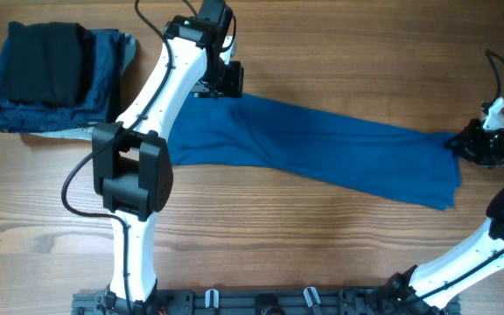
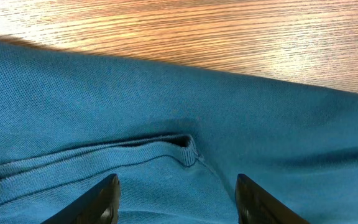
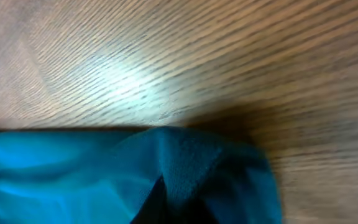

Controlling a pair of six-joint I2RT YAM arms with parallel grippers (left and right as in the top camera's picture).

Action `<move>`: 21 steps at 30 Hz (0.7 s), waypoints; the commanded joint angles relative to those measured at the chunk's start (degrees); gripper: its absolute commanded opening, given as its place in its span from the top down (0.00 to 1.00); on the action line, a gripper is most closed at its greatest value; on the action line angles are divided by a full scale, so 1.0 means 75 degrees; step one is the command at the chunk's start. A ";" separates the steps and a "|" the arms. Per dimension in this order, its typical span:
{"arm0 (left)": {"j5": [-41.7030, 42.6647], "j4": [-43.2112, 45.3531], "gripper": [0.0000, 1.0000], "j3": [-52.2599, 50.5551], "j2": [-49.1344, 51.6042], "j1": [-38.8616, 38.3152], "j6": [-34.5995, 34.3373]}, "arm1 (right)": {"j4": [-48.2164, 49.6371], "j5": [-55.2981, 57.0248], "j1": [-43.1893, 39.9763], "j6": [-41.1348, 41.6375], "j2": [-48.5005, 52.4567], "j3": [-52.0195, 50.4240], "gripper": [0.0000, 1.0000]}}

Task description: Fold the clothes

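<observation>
The clothes, one medium-blue polo shirt (image 1: 322, 144), lie stretched in a long band from the upper middle of the table to the right. My left gripper (image 1: 226, 80) hovers over the shirt's upper left end. In the left wrist view it (image 2: 178, 202) is open, its dark fingers (image 2: 104, 200) either side of the cloth just below a ribbed edge (image 2: 104, 155). My right gripper (image 1: 464, 144) is at the shirt's right end. In the blurred right wrist view it (image 3: 173, 202) is shut on a pinched-up fold of the shirt (image 3: 185, 155).
A stack of folded garments sits at the back left: a black piece (image 1: 46, 61) on top of darker denim-blue cloth (image 1: 103, 66), with grey cloth (image 1: 77, 133) showing beneath. Bare wooden table (image 1: 322, 236) surrounds the shirt. The arm bases stand along the front edge.
</observation>
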 commanded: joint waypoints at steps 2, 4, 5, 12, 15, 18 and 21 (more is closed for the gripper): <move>-0.0105 0.0026 0.40 0.0070 -0.0111 0.0029 0.0061 | -0.0487 -0.0924 0.0087 -0.0064 0.0096 0.0921 0.96; -0.0105 0.0047 0.40 0.0070 -0.0111 0.0029 0.0061 | -0.0376 -0.0924 0.0207 -0.0064 0.0096 0.1105 0.95; -0.0105 0.0050 0.40 0.0070 -0.0111 0.0029 0.0061 | -0.0192 -0.0924 0.0271 -0.0064 0.0096 0.1116 0.96; -0.0157 0.0026 0.37 0.0070 -0.0111 0.0029 0.0061 | 0.1877 0.0385 0.1017 -0.0082 0.0102 0.0659 0.95; -0.0160 0.0023 0.37 0.0070 -0.0111 0.0029 0.0064 | 0.3573 0.1408 0.1411 0.0134 0.0102 -0.0195 0.91; -0.0160 0.0029 0.36 0.0070 -0.0111 0.0029 0.0064 | 0.4153 0.2028 0.1428 0.0796 0.0102 -0.0318 0.56; -0.0350 0.0055 0.36 0.0070 -0.0111 0.0029 0.0064 | 0.4071 0.1985 0.1419 0.0702 -0.0119 -0.0017 0.26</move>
